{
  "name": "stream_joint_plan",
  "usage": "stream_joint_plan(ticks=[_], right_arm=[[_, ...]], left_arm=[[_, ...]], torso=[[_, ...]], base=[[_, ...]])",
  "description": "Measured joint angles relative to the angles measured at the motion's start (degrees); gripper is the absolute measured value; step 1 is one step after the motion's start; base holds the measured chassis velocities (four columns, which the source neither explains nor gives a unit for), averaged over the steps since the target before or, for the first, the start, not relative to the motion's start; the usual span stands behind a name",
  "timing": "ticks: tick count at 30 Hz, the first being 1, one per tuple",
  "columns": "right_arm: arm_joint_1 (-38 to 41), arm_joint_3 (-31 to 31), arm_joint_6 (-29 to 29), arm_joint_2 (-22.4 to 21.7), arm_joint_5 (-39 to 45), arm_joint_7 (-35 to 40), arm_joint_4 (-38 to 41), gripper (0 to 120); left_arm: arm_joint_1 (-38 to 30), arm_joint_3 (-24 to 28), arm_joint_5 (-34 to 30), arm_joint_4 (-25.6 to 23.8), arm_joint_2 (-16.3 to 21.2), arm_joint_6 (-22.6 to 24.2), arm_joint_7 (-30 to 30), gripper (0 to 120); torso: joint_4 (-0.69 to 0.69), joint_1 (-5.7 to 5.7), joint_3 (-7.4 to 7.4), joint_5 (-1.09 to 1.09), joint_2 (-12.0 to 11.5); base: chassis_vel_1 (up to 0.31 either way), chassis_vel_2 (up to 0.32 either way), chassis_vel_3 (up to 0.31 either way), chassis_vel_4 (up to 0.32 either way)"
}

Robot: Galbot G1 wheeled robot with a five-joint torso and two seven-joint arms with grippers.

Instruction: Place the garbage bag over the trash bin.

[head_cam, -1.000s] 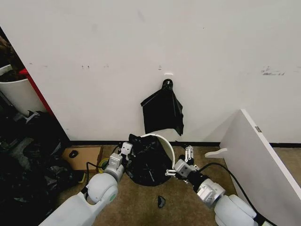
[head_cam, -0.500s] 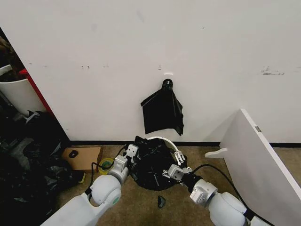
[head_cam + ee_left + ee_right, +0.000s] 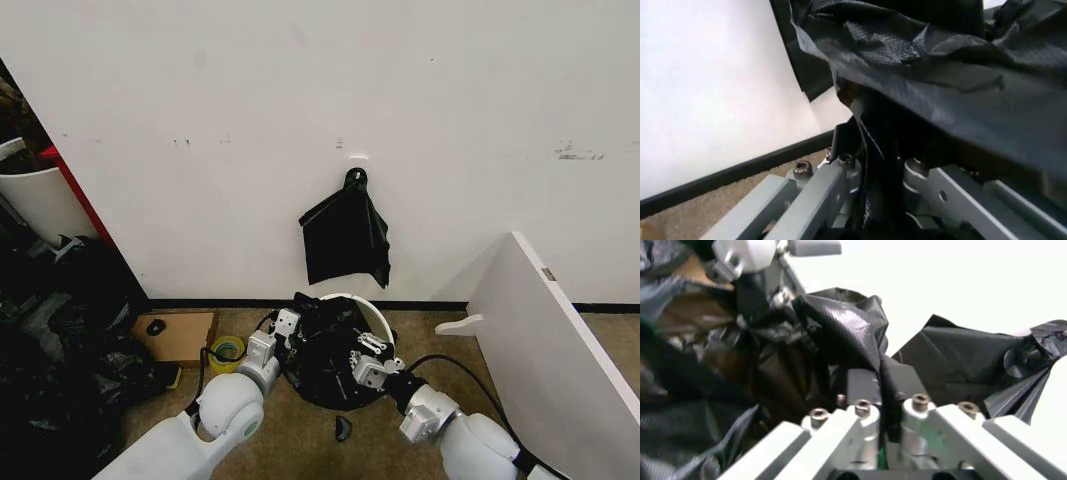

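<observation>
Left end effector (image 3: 287, 322): low at the left side of the bin mouth, fingers closed on a fold of the garbage bag (image 3: 325, 345); the left wrist view shows black film pinched between the two finger bars (image 3: 840, 167). Right end effector (image 3: 368, 352): low at the right front of the bin mouth, fingers likewise clamped on the bag's hem, film caught between the pads in the right wrist view (image 3: 863, 385). Garbage bag: thin glossy black plastic, crinkled, stretched between the two end effectors and lying across most of the opening of the trash bin (image 3: 378, 318). Trash bin: stands on the floor (image 3: 300, 430) just in front of the wall (image 3: 300, 100); a curved stretch of its white rim shows bare at the back right, the rest hidden under the film. Progress, as judged: bag opened and drawn over the near and left parts of the rim; the far right arc is not yet covered, and the hem is not yet pulled down round the outside of the bin. Remaining: seat the film over the bare rim, then let go. Other items: flat black bunch (image 3: 345, 238) hanging from a wall hook above the bin; white board (image 3: 560, 340) leaning at right; heap of dark sacks (image 3: 60, 330) and a yellow-green tape roll (image 3: 228, 350) at left; small dark scrap (image 3: 343, 428) on the floor.
</observation>
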Motion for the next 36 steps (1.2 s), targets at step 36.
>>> stream_joint_plan(ticks=[36], right_arm=[[6.09, 5.22, -16.35, 2.75, 45.60, 17.23, -2.51, 0]], left_arm=[[9.36, -6.44, 15.11, 0.29, 4.39, -20.24, 14.73, 5]], torso=[[0.00, 0.00, 0.00, 0.00, 0.00]], base=[[0.000, 0.000, 0.000, 0.000]])
